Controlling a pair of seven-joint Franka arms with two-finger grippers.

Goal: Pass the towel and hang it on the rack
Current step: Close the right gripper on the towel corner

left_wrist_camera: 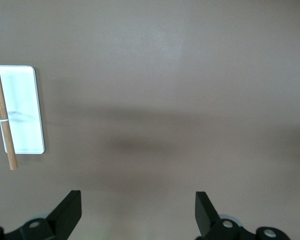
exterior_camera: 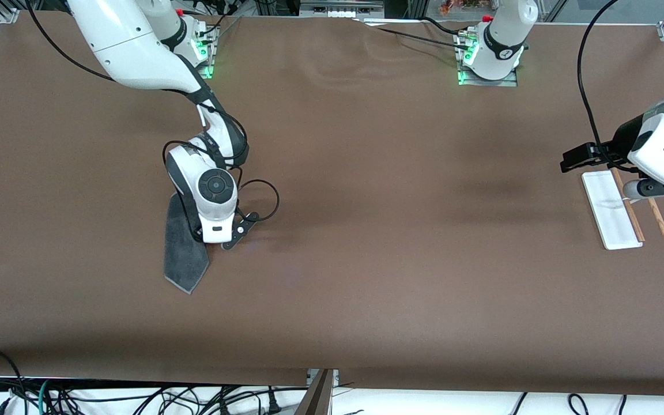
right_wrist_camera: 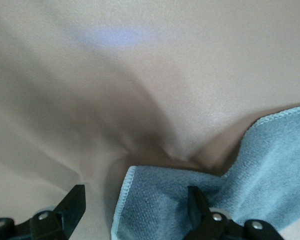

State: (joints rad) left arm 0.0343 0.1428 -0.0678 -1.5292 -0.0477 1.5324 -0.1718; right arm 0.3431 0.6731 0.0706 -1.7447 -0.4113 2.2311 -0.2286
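Observation:
The dark grey towel point(exterior_camera: 183, 253) lies flat on the brown table toward the right arm's end; its pink-red patch does not show. My right gripper point(exterior_camera: 210, 237) is low over the towel's edge. In the right wrist view the gripper point(right_wrist_camera: 135, 205) is open, and the towel's stitched border point(right_wrist_camera: 126, 200) lies between its fingers. The rack point(exterior_camera: 610, 213) has a white base and two wooden rods point(exterior_camera: 630, 214), and it stands toward the left arm's end. My left gripper point(exterior_camera: 663, 189) hangs high, to one side of the rods. In the left wrist view it point(left_wrist_camera: 138, 210) is open and empty, with the rack point(left_wrist_camera: 22, 110) off to one side.
A brown cloth covers the whole table point(exterior_camera: 366, 173). Black cables point(exterior_camera: 263, 199) loop beside the right hand. The arm bases point(exterior_camera: 487, 57) stand along the table edge farthest from the front camera.

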